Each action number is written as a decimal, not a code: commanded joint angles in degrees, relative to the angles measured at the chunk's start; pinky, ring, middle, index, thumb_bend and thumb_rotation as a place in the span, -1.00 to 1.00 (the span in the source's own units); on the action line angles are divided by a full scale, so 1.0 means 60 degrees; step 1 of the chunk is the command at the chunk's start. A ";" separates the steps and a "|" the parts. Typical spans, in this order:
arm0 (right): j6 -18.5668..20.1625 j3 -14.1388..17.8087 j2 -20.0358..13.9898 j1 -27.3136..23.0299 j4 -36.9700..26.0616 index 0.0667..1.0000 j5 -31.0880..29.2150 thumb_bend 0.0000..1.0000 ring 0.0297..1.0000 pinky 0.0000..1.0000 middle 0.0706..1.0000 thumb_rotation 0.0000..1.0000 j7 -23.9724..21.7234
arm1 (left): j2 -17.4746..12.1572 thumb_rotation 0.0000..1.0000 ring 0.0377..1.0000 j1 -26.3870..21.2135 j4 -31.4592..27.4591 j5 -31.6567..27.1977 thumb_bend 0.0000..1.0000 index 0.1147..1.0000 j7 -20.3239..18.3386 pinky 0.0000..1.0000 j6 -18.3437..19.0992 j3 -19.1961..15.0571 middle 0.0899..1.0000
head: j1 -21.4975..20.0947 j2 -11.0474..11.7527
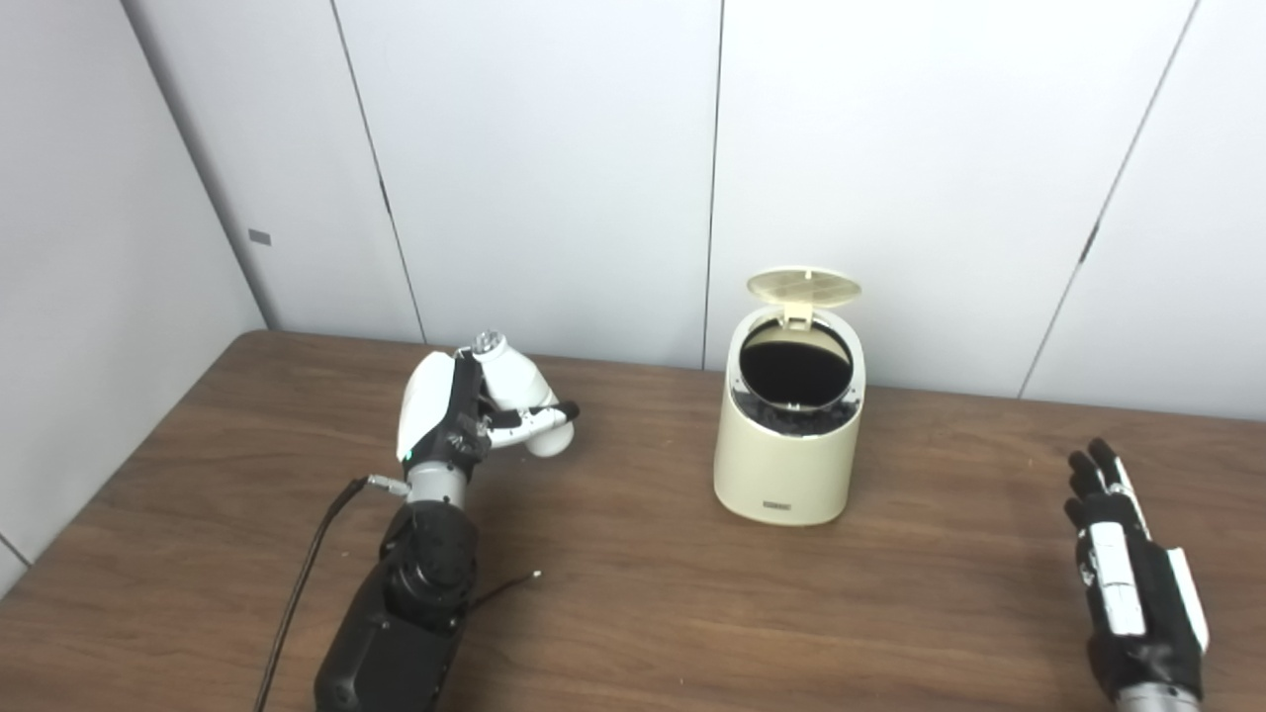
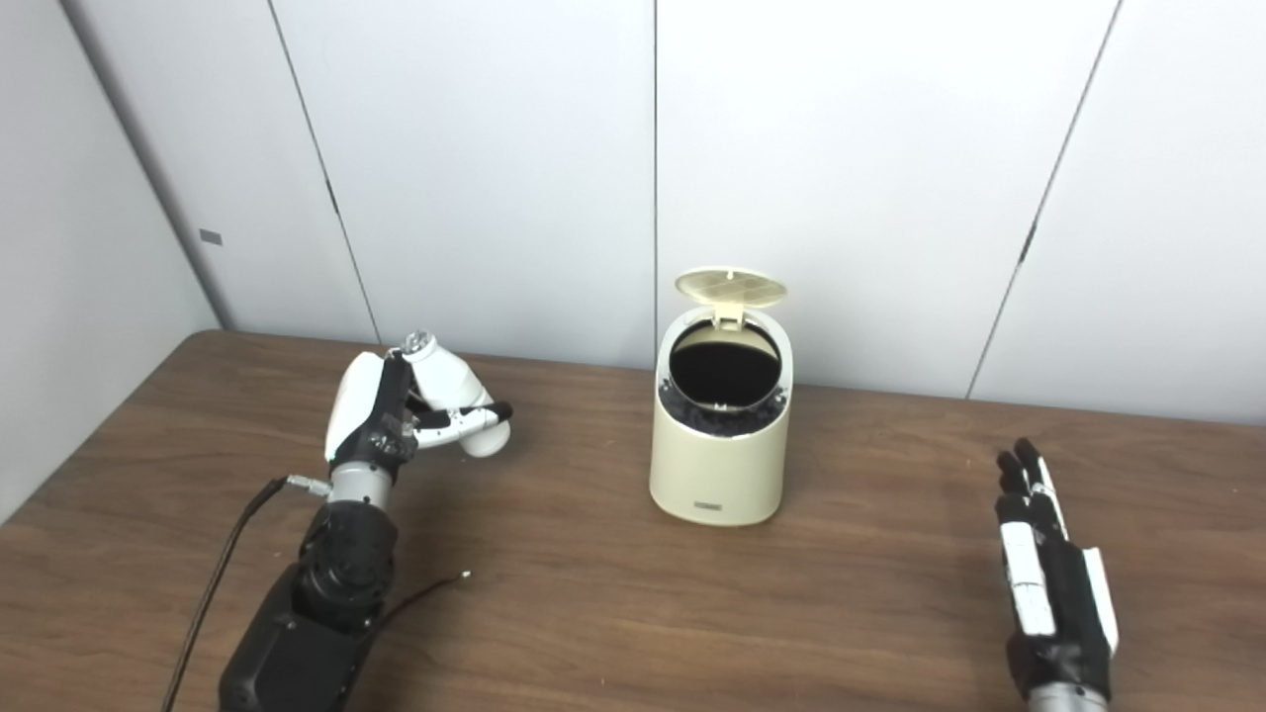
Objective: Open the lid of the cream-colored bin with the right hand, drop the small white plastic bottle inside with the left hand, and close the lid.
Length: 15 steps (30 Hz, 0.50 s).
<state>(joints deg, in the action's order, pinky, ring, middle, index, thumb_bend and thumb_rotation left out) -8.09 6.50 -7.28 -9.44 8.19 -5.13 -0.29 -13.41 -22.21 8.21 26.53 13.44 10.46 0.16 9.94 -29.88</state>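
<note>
My left robot hand [image 1: 450,420] is clamped on the white bottle [image 1: 514,391], raised above the table [image 1: 633,593]. Cream bin [image 1: 788,450] at centre, lid [image 1: 803,287] up. My right robot hand [image 1: 1132,583] is empty, fingers extended.

Cream-colored bin [image 2: 720,465] upright on the wooden table [image 2: 593,613], lid [image 2: 731,287] flipped up at the back, dark opening exposed. Left of the bin, well apart: left hand [image 2: 396,420] wrapped around the small white plastic bottle [image 2: 450,396], bottle tilted, cap end up; looks lifted off the table, hard to confirm. Right of the bin, well apart: right hand [image 2: 1048,583], fingers straight, holding nothing.
</note>
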 commanded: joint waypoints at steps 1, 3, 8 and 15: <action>-0.0188 -0.0083 0.0252 0.0403 0.0567 0.91 0.0003 0.31 0.93 0.95 0.90 0.72 -0.0005 | -0.0040 -1.00 -0.14 -0.0335 -0.0660 0.0276 -0.05 -0.21 0.0125 -0.26 -0.0258 0.0107 -0.08 | 0.0011 -0.0002; -0.0195 -0.0101 0.0248 0.0422 0.0540 0.92 0.0036 0.29 0.94 0.95 0.90 0.74 -0.0005 | -0.0003 -1.00 -0.15 -0.0324 -0.0991 0.0399 -0.05 -0.20 0.0090 -0.26 -0.0257 0.0246 -0.09 | -0.0056 -0.0023; -0.0067 -0.0136 0.0282 0.0469 0.0396 0.93 0.0032 0.27 0.97 0.98 0.92 0.74 -0.0021 | 0.0104 -1.00 -0.16 -0.0384 -0.1734 0.0725 -0.05 -0.17 -0.0069 -0.30 -0.0296 0.0590 -0.07 | -0.0238 -0.0073; -0.0051 -0.0189 0.0367 0.0435 0.0432 0.91 0.0129 0.26 0.94 0.95 0.89 0.77 0.0038 | 0.0432 -1.00 -0.17 -0.0556 -0.2459 0.0846 -0.05 -0.13 -0.0351 -0.34 -0.0288 0.0897 -0.09 | -0.0706 -0.0180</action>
<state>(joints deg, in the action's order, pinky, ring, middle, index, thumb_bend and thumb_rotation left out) -7.97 6.21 -7.19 -9.42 8.02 -3.98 0.01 -10.79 -22.43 -4.60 30.65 11.15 10.10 5.47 6.07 -30.85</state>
